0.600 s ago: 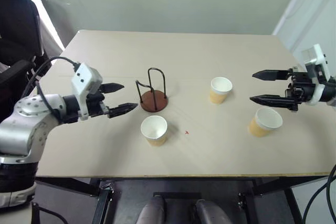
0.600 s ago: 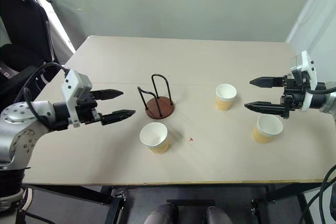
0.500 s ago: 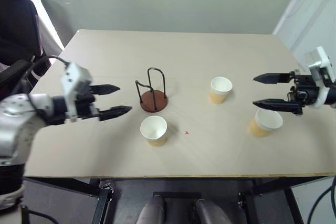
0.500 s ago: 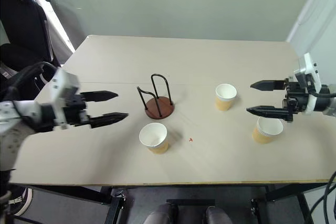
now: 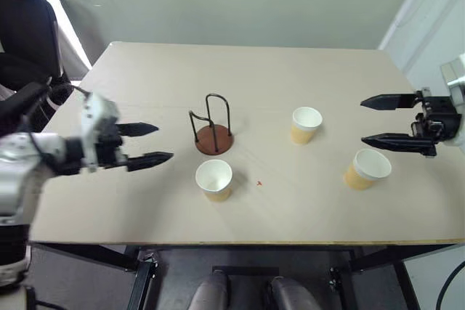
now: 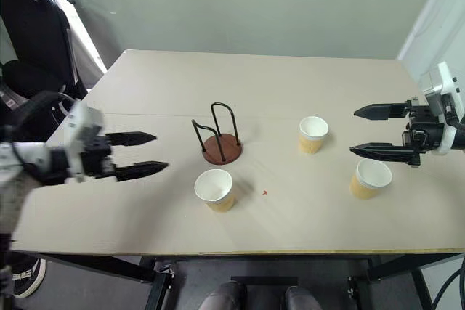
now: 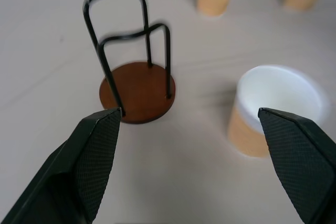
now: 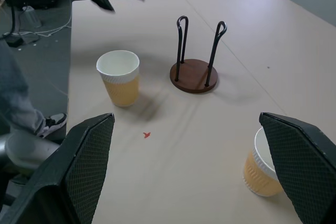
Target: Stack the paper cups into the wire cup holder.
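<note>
**Three cups loose on the worktop, holder empty, both tools spread wide**

Head views: Beige worktop. The wire cup holder stands upright left of centre, a reddish-brown disc with black wire hoops rising from it, nothing inside. Three paper cups, all upright, mouths up, well apart from one another. Near cup sits just in front of the holder, not touching it. Middle cup stands to the right of the holder, at about the same depth. Far-right cup is nearer the front edge, towards the right side. A tiny red mark lies on the surface between near cup and far-right cup. Left tool hangs above the left part of the worktop, pointing towards the holder, fingers parted wide, holding nothing. Right tool hangs at the right edge, pointing left, fingers equally wide, empty; its lower finger is just above and behind the far-right cup.

Left wrist view: Left tool fingers spread to either side, nothing between them. Holder and near cup lie ahead, side by side, apart. Two more cups beyond.

Right wrist view: Right tool fingers wide apart, empty. Holder, near cup and red mark ahead. One cup close by one finger. A person's leg and shoe beside the worktop.
</note>
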Controlling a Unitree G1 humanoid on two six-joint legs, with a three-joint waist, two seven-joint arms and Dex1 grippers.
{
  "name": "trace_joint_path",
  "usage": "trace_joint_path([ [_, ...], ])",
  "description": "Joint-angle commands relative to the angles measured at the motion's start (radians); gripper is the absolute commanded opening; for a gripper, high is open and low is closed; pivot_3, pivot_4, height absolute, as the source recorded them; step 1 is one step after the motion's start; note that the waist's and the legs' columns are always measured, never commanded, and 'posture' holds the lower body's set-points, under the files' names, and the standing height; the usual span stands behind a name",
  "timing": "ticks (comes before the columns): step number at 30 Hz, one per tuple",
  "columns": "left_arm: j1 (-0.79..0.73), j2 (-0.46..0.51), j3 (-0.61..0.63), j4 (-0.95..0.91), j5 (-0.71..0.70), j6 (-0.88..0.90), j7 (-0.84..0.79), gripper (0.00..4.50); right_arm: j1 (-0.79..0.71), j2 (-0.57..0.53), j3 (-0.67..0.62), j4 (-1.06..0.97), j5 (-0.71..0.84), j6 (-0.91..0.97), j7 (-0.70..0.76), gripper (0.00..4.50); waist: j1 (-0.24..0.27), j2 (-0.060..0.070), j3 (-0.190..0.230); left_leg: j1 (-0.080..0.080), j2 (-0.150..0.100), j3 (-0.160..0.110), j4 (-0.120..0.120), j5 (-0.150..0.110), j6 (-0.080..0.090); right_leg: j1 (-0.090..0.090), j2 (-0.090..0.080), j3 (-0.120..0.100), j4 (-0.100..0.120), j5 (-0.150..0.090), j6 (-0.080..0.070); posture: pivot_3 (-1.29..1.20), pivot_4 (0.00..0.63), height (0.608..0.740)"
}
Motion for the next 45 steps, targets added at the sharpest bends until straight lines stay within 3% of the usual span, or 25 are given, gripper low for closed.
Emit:
trace_joint_path([
  [1,-0.015,-0.064,-0.048,-0.047,0.074,-0.031,0.118,4.46,0.017,-0.01,-0.044,-0.032,0.007,-0.003,-0.023,4.5,-0.001,0.0,0.0,0.0,0.0,0.0,0.0,0.0,0.0,0.0,0.0,0.0,0.0,0.0,0.0,0.0,0.15,0.74],
  [6,-0.029,-0.143,-0.069,-0.062,0.098,-0.014,0.207,4.46,0.048,-0.019,-0.056,-0.052,0.015,0.004,-0.041,4.5,-0.001,-0.001,0.0,-0.002,0.0,0.001,-0.001,-0.001,-0.001,-0.001,0.0,-0.001,-0.001,-0.001,0.002,0.0,0.15,0.74],
  [16,-0.136,-0.193,-0.087,0.041,0.187,-0.047,0.333,4.46,0.054,-0.015,-0.057,-0.058,0.018,0.01,-0.062,4.5,0.001,-0.001,0.001,0.003,0.0,0.001,0.001,0.0,0.0,0.005,0.0,0.0,-0.001,-0.001,0.005,0.0,0.15,0.74],
  [24,-0.229,-0.34,-0.162,0.125,0.279,-0.084,0.447,4.46,0.062,-0.01,-0.063,-0.07,0.021,0.009,-0.074,4.5,0.003,-0.002,0.001,0.006,-0.001,0.001,0.004,-0.001,0.002,0.01,0.0,0.001,-0.001,-0.001,0.007,0.0,0.15,0.74],
  [32,-0.261,-0.376,-0.214,0.175,0.373,-0.144,0.487,4.46,0.094,-0.022,-0.099,-0.099,0.034,0.021,-0.079,4.5,0.003,-0.003,0.002,0.006,-0.003,0.001,0.004,-0.001,0.003,0.01,0.0,0.001,-0.002,-0.003,0.01,0.0,0.15,0.74],
  [45,-0.359,-0.448,-0.226,0.324,0.406,-0.232,0.477,4.46,0.087,-0.014,-0.086,-0.1,0.027,0.02,-0.106,4.5,0.005,-0.003,0.002,0.006,-0.008,0.0,0.008,-0.003,0.006,0.013,0.0,0.007,-0.002,-0.006,0.017,0.0,0.15,0.74],
])
